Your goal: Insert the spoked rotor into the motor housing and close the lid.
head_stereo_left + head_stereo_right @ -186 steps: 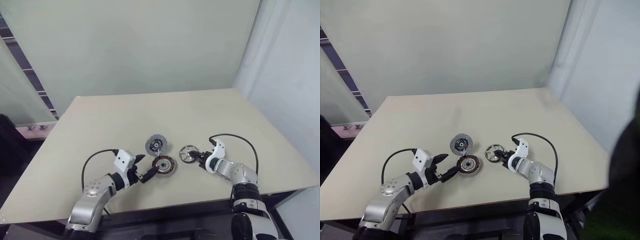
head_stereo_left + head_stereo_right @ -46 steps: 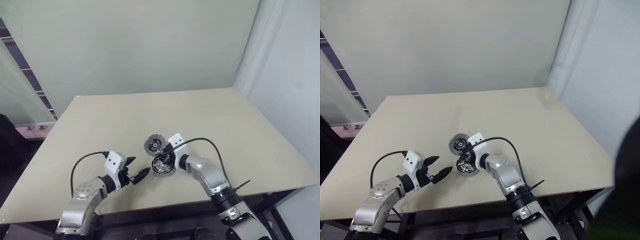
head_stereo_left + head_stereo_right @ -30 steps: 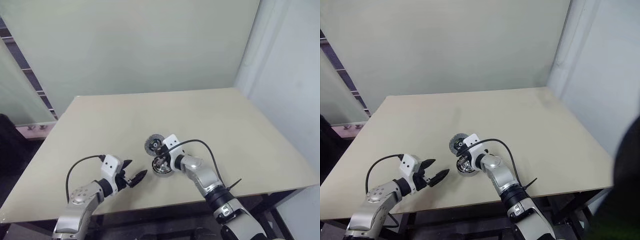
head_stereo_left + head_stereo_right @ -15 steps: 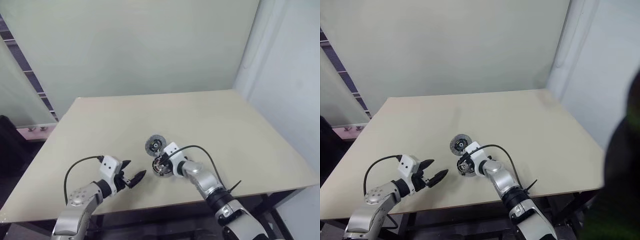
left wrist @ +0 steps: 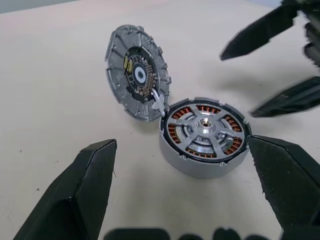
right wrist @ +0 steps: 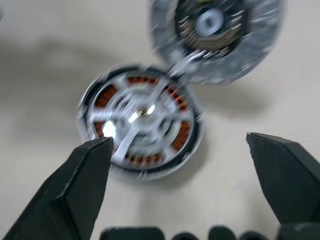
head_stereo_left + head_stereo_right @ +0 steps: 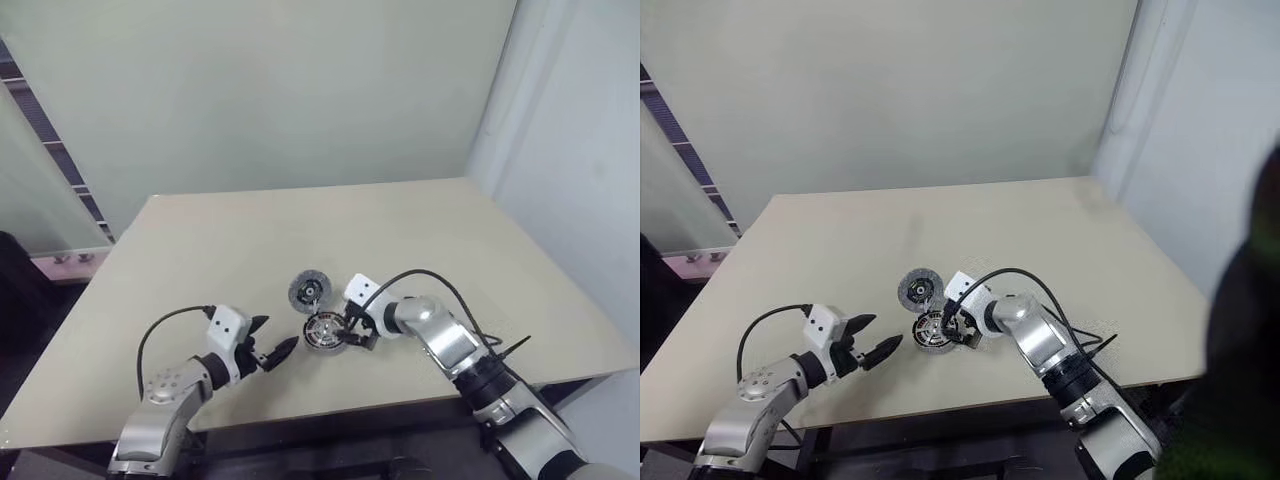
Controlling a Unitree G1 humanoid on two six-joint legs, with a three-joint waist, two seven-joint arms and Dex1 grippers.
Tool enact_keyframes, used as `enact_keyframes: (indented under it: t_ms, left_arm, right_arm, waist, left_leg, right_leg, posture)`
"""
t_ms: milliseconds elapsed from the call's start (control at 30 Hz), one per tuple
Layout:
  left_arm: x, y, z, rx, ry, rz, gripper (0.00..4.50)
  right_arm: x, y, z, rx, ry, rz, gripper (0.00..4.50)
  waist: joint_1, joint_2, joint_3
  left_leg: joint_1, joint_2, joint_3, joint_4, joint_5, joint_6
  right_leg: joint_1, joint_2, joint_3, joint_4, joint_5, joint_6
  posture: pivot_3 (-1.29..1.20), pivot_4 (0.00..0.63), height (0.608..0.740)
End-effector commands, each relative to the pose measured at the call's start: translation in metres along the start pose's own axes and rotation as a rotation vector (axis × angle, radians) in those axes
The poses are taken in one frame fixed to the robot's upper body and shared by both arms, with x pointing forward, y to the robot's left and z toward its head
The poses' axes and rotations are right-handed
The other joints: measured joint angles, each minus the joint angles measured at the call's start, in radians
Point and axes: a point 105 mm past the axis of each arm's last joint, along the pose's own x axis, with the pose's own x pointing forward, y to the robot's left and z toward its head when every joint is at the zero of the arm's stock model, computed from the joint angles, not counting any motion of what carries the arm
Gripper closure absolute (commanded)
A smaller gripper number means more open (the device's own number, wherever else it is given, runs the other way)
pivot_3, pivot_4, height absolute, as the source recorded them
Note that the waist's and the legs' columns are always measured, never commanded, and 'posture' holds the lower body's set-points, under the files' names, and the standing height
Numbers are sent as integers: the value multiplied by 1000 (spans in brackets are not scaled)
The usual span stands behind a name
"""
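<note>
Your right gripper [image 7: 357, 334] is wide open and holds nothing. It sits just beside the motor housing [image 7: 325, 331], on its right, with the black fingers [image 6: 75, 190] pointing at it. That makes sense, because the spoked rotor [image 5: 204, 126] is already lying inside the housing, flat, with the copper-coloured windings [image 5: 227, 146] showing between its spokes. So there is nothing left for this hand to carry, and open fingers keep it from bumping the rotor loose.

Your left gripper [image 7: 272, 352] is wide open too, and empty. It waits near the housing on the left side, apart from it and aimed at it, ready to steady the housing if it slides.

The lid [image 5: 138, 71], a round grey disc with a dark middle, is still open. It stands tilted up behind the housing and joins its rim at one spot, which looks like a small hinge. I think it is left that way so the rotor could go in first.

The housing rests on the bare tan table [image 7: 450, 240], so it may skid when you push. The step left is to tip the lid down over the rotor.
</note>
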Motion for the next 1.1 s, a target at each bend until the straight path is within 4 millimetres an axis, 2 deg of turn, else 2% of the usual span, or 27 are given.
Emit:
enact_keyframes:
  t_ms: [33, 200, 467, 667, 1000, 1100]
  left_arm:
    - [5, 0, 12, 29, -36, -15, 0]
    - [7, 0, 12, 26, -38, -23, 0]
    - [6, -3, 10, 23, -40, -27, 0]
    - [1, -5, 7, 20, -38, -22, 0]
    - [1, -6, 7, 15, -35, -18, 0]
    - [2, -6, 7, 16, -35, -19, 0]
  right_arm:
    - [-8, 0, 19, -136, 3, 27, 21]
    - [-10, 8, 14, -265, 98, 98, 21]
    - [2, 19, 9, -460, 221, 167, 21]
    - [10, 27, 10, -473, 228, 190, 21]
    - [18, 30, -3, -415, 261, 210, 21]
    - [20, 30, -6, -403, 265, 207, 596]
  waist:
    - [0, 0, 0]
    - [0, 0, 0]
    - [0, -1, 0]
    - [1, -1, 0]
    - [1, -1, 0]
    - [1, -1, 0]
  left_leg:
    - [0, 0, 0, 0, 0, 0]
    - [0, 0, 0, 0, 0, 0]
    - [0, 0, 0, 0, 0, 0]
    - [0, 0, 0, 0, 0, 0]
    - [0, 0, 0, 0, 0, 0]
    - [0, 0, 0, 0, 0, 0]
  right_leg:
    - [0, 0, 0, 0, 0, 0]
    - [0, 0, 0, 0, 0, 0]
    - [0, 0, -1, 0, 0, 0]
    - [0, 0, -1, 0, 0, 0]
    - [0, 0, -1, 0, 0, 0]
    - [0, 0, -1, 0, 0, 0]
  posture:
    - [0, 0, 740]
    - [0, 0, 740]
    - [0, 0, 740]
    - [0, 0, 740]
    - [0, 0, 740]
    - [0, 0, 740]
